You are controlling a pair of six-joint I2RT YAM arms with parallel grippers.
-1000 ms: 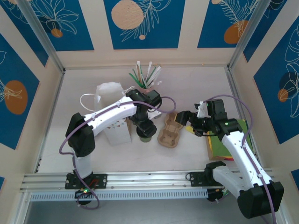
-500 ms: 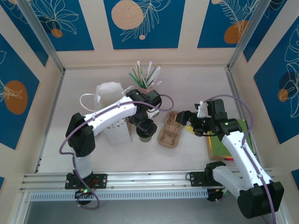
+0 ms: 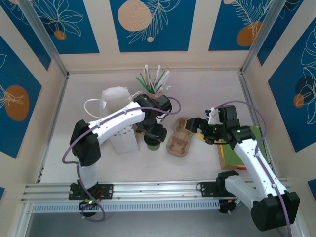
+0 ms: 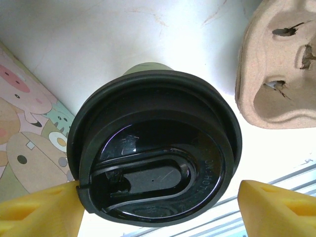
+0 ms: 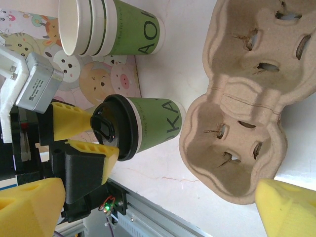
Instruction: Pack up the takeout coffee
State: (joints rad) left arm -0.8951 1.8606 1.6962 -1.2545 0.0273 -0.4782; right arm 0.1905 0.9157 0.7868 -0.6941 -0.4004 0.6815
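Coffee (image 3: 152,145) stands upright on the table (image 3: 207,91). It is one cup only, green with a black lid (image 4: 153,153). It is in the middle of the table, between the bag (image 3: 117,101) on its left and the carrier (image 3: 179,139) on its right. It is outside both of them, just beside the bag and a little apart from the carrier.

Left gripper (image 3: 152,138) hangs straight above the coffee, with its two yellow fingers (image 4: 39,212) on opposite sides of the lid. One finger touches the rim of the lid and the other shows a thin gap. So the jaws do not squeeze the lid but only stand around it.

One carrier of brown pulp lies flat on the table. It has two wells, and each well has slits in its bottom. Right gripper (image 3: 200,133) hovers near the right end of the carrier. Its two fingers (image 5: 29,207) are spread wide apart and touch nothing.

One stack (image 5: 113,29) of lidless green cups stands beyond the coffee, close to the bag. I think it is three cups, but the rims crowd together. The bag is one, white, with cartoon animals on its side. One pink cup (image 3: 154,92) of straws stands farther back, behind the left arm. The straws are white and green and too small to count.
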